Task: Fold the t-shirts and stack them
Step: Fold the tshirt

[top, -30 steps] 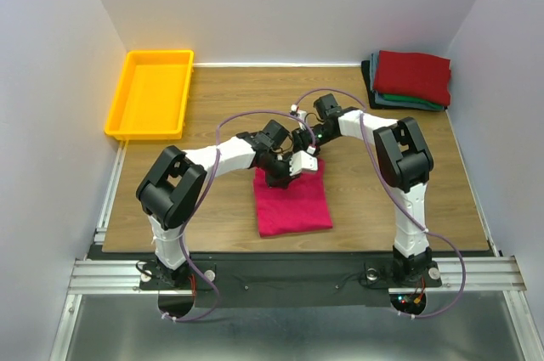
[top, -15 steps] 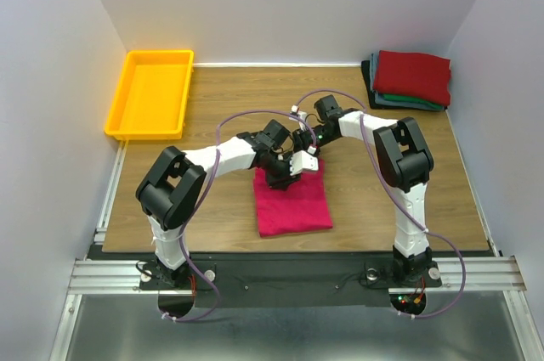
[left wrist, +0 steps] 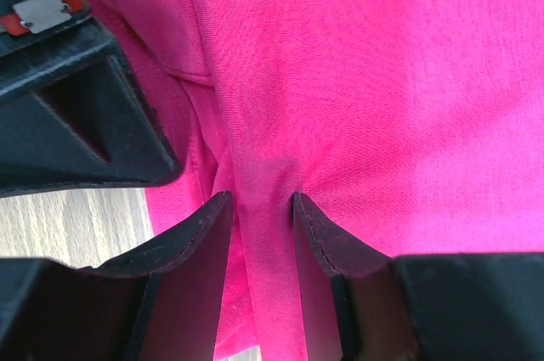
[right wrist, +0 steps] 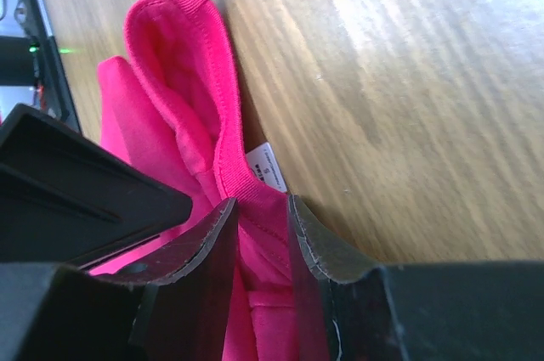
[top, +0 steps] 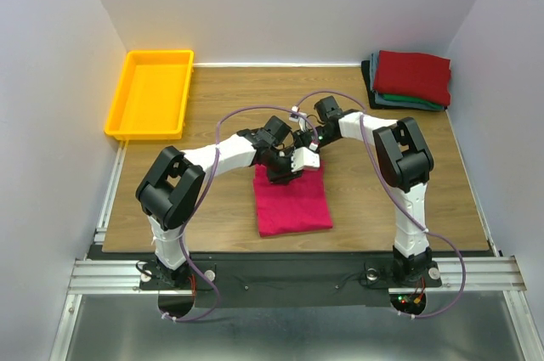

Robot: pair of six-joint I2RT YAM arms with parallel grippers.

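The crimson t-shirt (top: 293,201) lies folded into a rectangle on the table, near the middle front. Both grippers meet at its far edge. My left gripper (top: 280,172) is part open around a ridge of the crimson cloth (left wrist: 263,208) lying between its fingers. My right gripper (top: 303,160) is part open around the shirt's collar band (right wrist: 255,200), next to the white label (right wrist: 268,164). The folded stack, dark red shirt (top: 413,76) on top of teal-green and dark grey ones, sits at the far right corner.
A yellow plastic tray (top: 151,93) stands at the far left corner. The wooden table (top: 212,208) is bounded by white walls on three sides. The two arms cross close together above the shirt's far edge.
My left gripper has shifted slightly toward the far side with the shirt's far edge; the shirt's body stays flat in place.
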